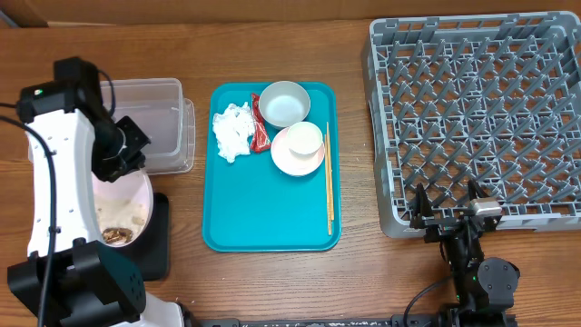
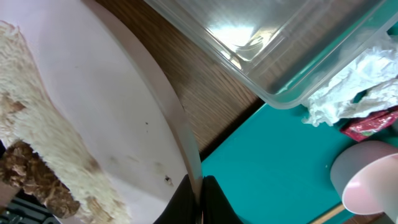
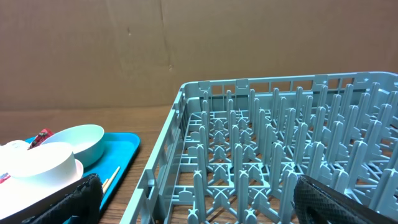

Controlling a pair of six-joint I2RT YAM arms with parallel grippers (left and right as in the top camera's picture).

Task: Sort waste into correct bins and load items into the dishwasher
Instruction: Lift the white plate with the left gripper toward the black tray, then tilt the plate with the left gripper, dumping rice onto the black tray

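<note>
Overhead. The left gripper point(image 1: 123, 154) is closed on the rim of the pale pink plate point(image 1: 120, 202). The plate is seen tilted, partly over the flat black tray point(image 1: 160, 243). Brown bits and rice point(image 1: 118, 234) are gathered at the plate's near end. The clear plastic tub point(image 1: 163, 109) stands just behind the gripper. The teal serving tray point(image 1: 263, 209) is set between the tub and the grey dish rack point(image 1: 481, 118). On the teal tray are noted:
- crumpled white tissue point(image 1: 233, 133)
- a red snack wrapper point(image 1: 260, 129) touching the tissue
- a pale bowl point(image 1: 284, 103) at the far edge
- a small white cup point(image 1: 305, 139) standing on a saucer point(image 1: 292, 163)
- wooden chopsticks point(image 1: 329, 182) laid along the right side

The right gripper point(image 1: 447, 213) is seen at the rack's near edge.

Left wrist. The dark fingers point(image 2: 214, 202) are pressed on the plate's edge. Rice and brown lumps are spread down the plate's left side. The tub's corner, the tissue and the wrapper are seen beyond. A pale round vessel point(image 2: 367, 180) is cut off at the frame's edge; whether it is the bowl or the cup cannot be told.

Right wrist. The jaws are spread wide, with nothing between them. The rack's upright pegs fill the view. The bowl, cup and chopsticks are glimpsed on the teal tray at left.
</note>
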